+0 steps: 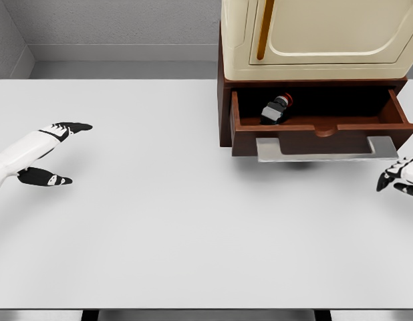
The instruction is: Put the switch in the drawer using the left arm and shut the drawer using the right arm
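The switch [277, 108], a small dark block with a red button, lies inside the open brown drawer [320, 128], toward its left side. A grey handle [325, 150] sticks out from the drawer front. My left hand [54, 154] hovers over the table's left side, far from the drawer, fingers spread and empty. At the right edge, my right hand [400, 176] shows just below and right of the handle, fingers relaxed, holding nothing.
The drawer belongs to a brown cabinet [224, 100] carrying a cream appliance [320, 33] at the table's back right. The white table [160, 221] spans the view, with a grey wall behind.
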Controlling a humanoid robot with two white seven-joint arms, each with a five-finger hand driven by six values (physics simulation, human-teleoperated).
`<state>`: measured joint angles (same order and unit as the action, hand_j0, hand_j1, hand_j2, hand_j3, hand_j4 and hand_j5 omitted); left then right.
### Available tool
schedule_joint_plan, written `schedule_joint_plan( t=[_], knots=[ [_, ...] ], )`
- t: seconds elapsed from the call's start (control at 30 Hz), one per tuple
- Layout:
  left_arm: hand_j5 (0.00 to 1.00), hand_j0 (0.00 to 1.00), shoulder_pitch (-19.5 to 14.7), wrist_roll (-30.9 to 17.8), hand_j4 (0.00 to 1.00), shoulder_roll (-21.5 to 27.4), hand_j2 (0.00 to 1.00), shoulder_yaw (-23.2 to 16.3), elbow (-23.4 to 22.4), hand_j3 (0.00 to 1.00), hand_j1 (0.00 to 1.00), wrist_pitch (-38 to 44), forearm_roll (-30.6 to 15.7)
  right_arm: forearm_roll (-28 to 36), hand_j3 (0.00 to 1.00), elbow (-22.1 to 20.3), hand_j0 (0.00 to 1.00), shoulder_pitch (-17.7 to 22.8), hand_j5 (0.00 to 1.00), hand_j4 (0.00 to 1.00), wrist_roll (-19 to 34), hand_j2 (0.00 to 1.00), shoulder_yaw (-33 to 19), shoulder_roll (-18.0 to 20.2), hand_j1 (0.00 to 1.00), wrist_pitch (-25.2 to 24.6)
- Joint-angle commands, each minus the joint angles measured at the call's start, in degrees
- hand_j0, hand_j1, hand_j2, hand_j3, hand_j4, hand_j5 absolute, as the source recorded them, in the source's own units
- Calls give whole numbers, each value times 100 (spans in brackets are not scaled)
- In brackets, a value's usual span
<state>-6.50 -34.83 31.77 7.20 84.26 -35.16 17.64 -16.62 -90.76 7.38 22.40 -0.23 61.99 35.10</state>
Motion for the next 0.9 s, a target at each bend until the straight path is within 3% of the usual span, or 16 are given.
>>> schedule_joint_plan(
  t=[0.0,0.23,0.4,0.77,0.87],
  knots=[
    [100,100,0,11,100,4,100,1,2,100,100,16,-50,18,49,-12,49,-9,49,49,19,49,84,-64,49,-10],
    [100,100,0,2,100,4,100,1,29,100,100,16,-50,1,49,6,49,-88,49,49,19,49,128,-90,49,-10],
    [100,100,0,2,100,4,100,1,82,100,100,16,-50,-70,49,164,49,-536,49,49,19,49,497,-249,49,-10],
    [100,100,0,2,100,-4,100,1,82,100,100,16,-50,-87,49,313,49,-659,49,49,27,49,550,-336,49,-10],
    [100,100,0,3,100,-4,100,1,82,100,100,16,-50,-96,49,445,49,-923,49,49,27,49,831,-363,49,-10]
  ],
)
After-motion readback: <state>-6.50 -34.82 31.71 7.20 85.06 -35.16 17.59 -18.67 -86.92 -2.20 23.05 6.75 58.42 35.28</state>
